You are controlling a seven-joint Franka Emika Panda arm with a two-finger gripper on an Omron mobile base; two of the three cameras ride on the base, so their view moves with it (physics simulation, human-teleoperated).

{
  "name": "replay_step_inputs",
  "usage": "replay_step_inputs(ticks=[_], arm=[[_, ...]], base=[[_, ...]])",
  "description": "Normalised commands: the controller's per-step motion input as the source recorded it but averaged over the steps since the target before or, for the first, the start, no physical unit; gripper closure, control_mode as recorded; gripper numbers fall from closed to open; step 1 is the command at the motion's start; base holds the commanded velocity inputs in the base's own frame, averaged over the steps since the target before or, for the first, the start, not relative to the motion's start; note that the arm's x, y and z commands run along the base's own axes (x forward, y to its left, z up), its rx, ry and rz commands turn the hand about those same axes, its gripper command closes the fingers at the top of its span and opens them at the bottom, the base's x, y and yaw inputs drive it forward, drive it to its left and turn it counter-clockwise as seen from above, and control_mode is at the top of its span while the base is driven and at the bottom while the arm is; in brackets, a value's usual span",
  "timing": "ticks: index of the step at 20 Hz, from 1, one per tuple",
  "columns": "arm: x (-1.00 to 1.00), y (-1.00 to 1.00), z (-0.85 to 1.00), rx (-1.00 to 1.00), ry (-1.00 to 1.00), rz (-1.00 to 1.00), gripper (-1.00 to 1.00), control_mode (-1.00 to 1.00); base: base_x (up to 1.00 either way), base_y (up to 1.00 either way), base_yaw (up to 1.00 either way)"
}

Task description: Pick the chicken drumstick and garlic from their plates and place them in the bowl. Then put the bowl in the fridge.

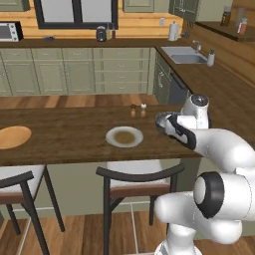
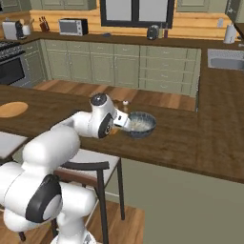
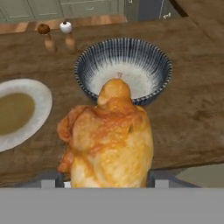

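Note:
My gripper is shut on the chicken drumstick, a golden-brown lumpy piece that looms large in the hand view. The drumstick hangs just short of the near rim of the dark bowl, whose inside looks pale. From the base, the hand reaches over the wooden counter to the bowl. The pale plate with a brownish centre lies bare left of the bowl, also seen as the pale plate. The orange-tan plate sits bare at the far left. The garlic and the fridge are out of view.
Two small shakers stand on the counter beyond the bowl and plate. Two dark stools stand under the counter's near edge. A sink is set in the counter run at the back right.

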Motion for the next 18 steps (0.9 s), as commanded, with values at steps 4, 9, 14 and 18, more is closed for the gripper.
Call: replay_step_inputs(ticks=[4, 9, 14, 18], arm=[[1.00, -0.58, 0.00, 0.07, 0.21, 0.00, 1.00, -1.00], [1.00, -0.24, -0.08, 0.03, 0.17, 0.00, 1.00, -1.00], [0.94, -0.04, -0.44, 0.00, 0.02, 0.00, 1.00, -1.00], [0.53, -0.13, -0.58, 0.00, 0.03, 0.00, 1.00, -1.00]], base=[[0.00, 0.00, 0.00], [0.00, 0.00, 0.00], [0.00, 0.00, 0.00], [0.00, 0.00, 0.00]])
